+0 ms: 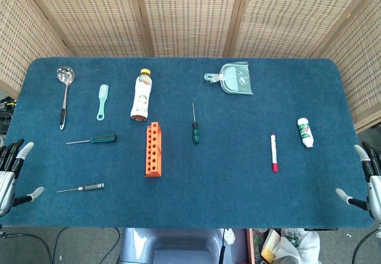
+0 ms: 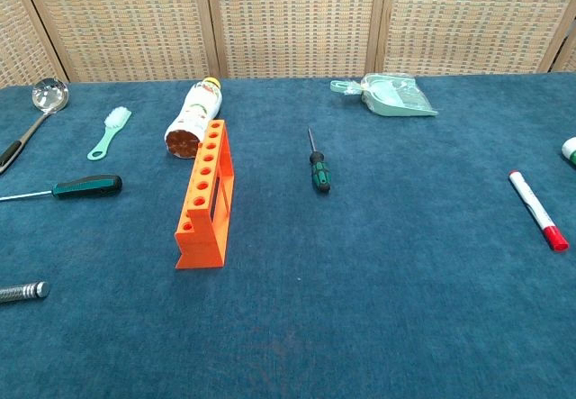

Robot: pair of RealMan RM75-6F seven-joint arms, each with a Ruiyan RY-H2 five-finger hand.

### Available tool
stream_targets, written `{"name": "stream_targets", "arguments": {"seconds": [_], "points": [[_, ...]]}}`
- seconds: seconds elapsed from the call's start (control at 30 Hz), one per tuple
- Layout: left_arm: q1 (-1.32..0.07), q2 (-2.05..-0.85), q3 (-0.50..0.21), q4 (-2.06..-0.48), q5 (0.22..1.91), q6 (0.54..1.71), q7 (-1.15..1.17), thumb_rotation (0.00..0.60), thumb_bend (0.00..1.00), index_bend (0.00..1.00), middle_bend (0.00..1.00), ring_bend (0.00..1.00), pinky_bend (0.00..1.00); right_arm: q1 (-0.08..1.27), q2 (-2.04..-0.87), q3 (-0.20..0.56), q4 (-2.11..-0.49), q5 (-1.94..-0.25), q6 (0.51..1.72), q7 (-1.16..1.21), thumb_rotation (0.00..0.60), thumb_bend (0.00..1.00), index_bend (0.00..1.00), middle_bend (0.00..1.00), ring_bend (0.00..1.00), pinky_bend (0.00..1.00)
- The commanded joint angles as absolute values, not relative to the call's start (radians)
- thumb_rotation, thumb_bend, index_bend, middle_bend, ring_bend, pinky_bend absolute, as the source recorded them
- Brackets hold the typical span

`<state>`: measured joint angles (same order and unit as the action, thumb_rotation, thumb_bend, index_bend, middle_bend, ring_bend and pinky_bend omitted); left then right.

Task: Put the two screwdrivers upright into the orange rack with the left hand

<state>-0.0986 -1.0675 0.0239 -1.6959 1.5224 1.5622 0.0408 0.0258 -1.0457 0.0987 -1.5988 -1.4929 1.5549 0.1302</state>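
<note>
The orange rack (image 1: pixel 153 149) (image 2: pixel 205 196) stands on the blue table with its row of holes facing up. A dark green-handled screwdriver (image 1: pixel 101 139) (image 2: pixel 85 186) lies flat to its left. A smaller green screwdriver (image 1: pixel 195 133) (image 2: pixel 319 172) lies to its right. A thin silver-handled screwdriver (image 1: pixel 89 187) (image 2: pixel 22 291) lies near the front left. My left hand (image 1: pixel 12 168) hovers at the table's left edge, fingers apart, holding nothing. At the right edge my right hand (image 1: pixel 366 180) is likewise spread and empty. Neither hand shows in the chest view.
Along the back lie a ladle (image 1: pixel 64 91) (image 2: pixel 36 106), a mint brush (image 1: pixel 102 102) (image 2: pixel 110 131), a drink bottle (image 1: pixel 141 94) (image 2: pixel 191 120) on its side just behind the rack, and a dustpan (image 1: pixel 233 79) (image 2: pixel 387 95). A red-capped marker (image 1: pixel 274 152) (image 2: pixel 538 210) and a small white bottle (image 1: pixel 305 132) lie at the right.
</note>
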Motion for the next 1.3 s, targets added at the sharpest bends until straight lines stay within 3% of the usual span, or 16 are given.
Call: {"name": "stream_targets", "arguments": {"seconds": [0.03,0.2,0.3,0.4,0.47,0.63,0.77,1.0,1.3], "points": [[-0.096,-1.068,0.024,-1.696,1.53,1.559,0.043,0.6,0.0,0.0,0.0,0.0,0.0,0.025,-1.044,0.099,-1.599,-1.492,1.555,0.133,0.6,0.0,0.0,0.0,0.0,0.0],[-0.104,-1.087,0.024,-1.684,1.543,1.534,0.053,0.6,0.0,0.0,0.0,0.0,0.0,0.021,-1.038,0.1,-1.604,-1.49,1.559,0.149,0.6,0.0,0.0,0.0,0.0,0.0],[-0.141,-1.122,0.025,-1.652,1.535,1.453,0.057,0.6,0.0,0.01,0.0,0.0,0.0,0.02,-1.036,0.1,-1.605,-1.486,1.556,0.155,0.6,0.0,0.0,0.0,0.0,0.0],[-0.183,-1.159,0.027,-1.636,1.507,1.347,0.048,0.6,0.0,0.14,0.0,0.0,0.0,0.022,-1.034,0.099,-1.608,-1.485,1.55,0.159,0.6,0.0,0.0,0.0,0.0,0.0],[-0.21,-1.192,0.022,-1.625,1.476,1.282,0.049,0.6,0.01,0.29,0.0,0.0,0.0,0.024,-1.032,0.098,-1.61,-1.489,1.547,0.162,0.6,0.0,0.0,0.0,0.0,0.0],[-0.259,-1.273,-0.004,-1.604,1.377,1.162,0.08,0.6,0.19,0.43,0.0,0.0,0.0,0.026,-1.028,0.095,-1.61,-1.493,1.539,0.18,0.6,0.0,0.0,0.0,0.0,0.0],[-0.272,-1.312,-0.019,-1.607,1.303,1.126,0.134,0.6,0.29,0.43,0.0,0.0,0.0,0.029,-1.021,0.095,-1.608,-1.487,1.527,0.2,0.6,0.0,0.0,0.0,0.0,0.0],[-0.278,-1.356,-0.029,-1.617,1.235,1.125,0.218,0.6,0.36,0.43,0.0,0.0,0.0,0.033,-1.017,0.097,-1.602,-1.478,1.515,0.221,0.6,0.0,0.0,0.0,0.0,0.0],[-0.284,-1.393,-0.007,-1.58,1.225,1.101,0.235,0.6,0.37,0.43,0.0,0.0,0.0,0.035,-1.019,0.093,-1.604,-1.481,1.51,0.217,0.6,0.0,0.0,0.0,0.0,0.0]]}}
